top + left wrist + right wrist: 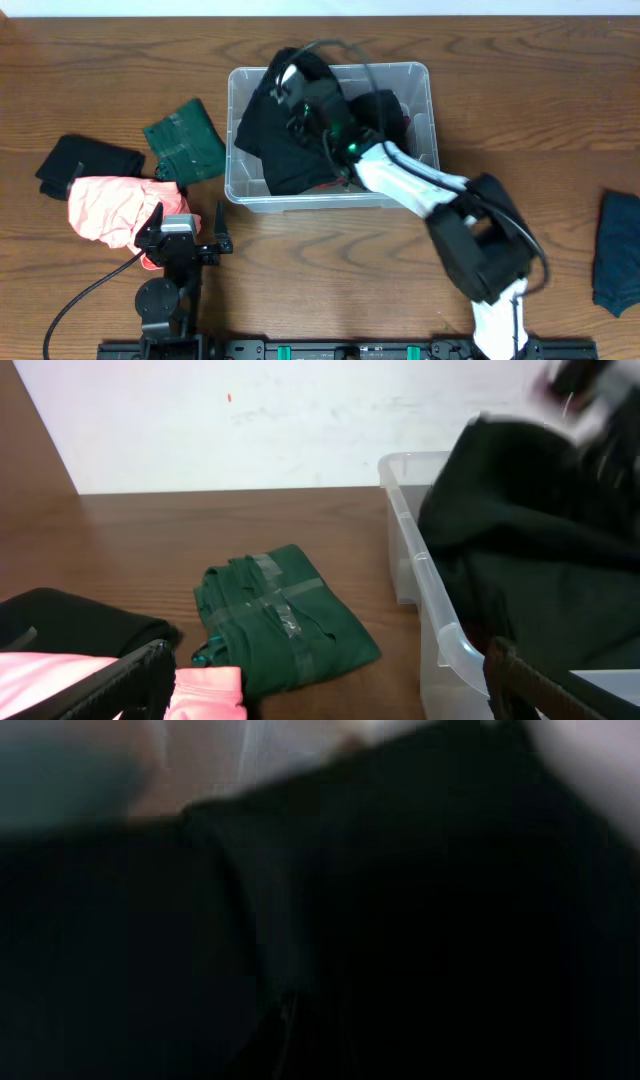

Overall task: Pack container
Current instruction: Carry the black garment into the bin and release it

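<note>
Since the black garment [275, 150], draped into the container [420, 72] at twelve o'clock, swallows your right gripper [296, 100], you cannot tell its grip, while your left gripper [190, 222] sits splayed and empty at seven o'clock, clear of the packing.

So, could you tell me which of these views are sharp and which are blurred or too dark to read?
Overhead: evenly lit and sharp across the clear plastic rectangular container. Left wrist: crisp on the folded dark green cloth, but smeared by blur in the top right corner. Right wrist: out of focus and nearly black, filled by black fabric, with no fingers discernible.
</note>
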### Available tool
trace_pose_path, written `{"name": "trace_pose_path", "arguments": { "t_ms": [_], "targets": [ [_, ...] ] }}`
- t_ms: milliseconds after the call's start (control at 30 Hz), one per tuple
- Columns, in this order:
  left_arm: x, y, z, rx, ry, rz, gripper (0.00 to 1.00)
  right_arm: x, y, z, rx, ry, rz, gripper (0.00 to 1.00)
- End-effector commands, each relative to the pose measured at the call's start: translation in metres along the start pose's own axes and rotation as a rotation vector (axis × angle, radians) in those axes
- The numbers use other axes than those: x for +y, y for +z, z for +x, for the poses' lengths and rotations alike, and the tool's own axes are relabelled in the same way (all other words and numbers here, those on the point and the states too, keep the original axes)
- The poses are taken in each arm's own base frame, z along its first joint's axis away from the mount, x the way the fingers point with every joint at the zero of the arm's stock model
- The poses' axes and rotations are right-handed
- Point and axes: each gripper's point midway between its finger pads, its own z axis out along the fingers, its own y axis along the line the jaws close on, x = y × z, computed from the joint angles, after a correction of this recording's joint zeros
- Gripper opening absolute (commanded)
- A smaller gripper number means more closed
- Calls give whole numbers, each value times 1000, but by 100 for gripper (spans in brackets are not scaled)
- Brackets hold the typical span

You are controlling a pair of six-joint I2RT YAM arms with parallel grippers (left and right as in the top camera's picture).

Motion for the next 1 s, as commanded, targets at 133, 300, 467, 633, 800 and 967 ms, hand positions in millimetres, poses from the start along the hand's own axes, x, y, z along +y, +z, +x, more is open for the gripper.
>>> {"name": "trace_pose_path", "arguments": {
  "t_ms": [133, 300, 467, 633, 800, 967],
  "targets": [
    [-1, 2, 15, 37, -11, 5, 98, 39, 0, 44, 162, 25, -167, 14],
    [-1, 2, 15, 36, -11, 5, 98, 13, -8, 18, 91, 35, -96, 22],
    [-1, 2, 15, 37, -11, 5, 98, -8, -34, -40, -70, 40, -40, 25],
    [-1, 2, 15, 37, -11, 5, 98, -30, -54, -75, -170, 46, 83, 26],
    [-1, 2, 15, 36, -11, 4, 98, -34, -45, -63, -137, 48, 111, 26],
    [-1, 2, 15, 37, -11, 5, 98, -29, -22, -37, -87, 52, 104, 27]
  ]
}}
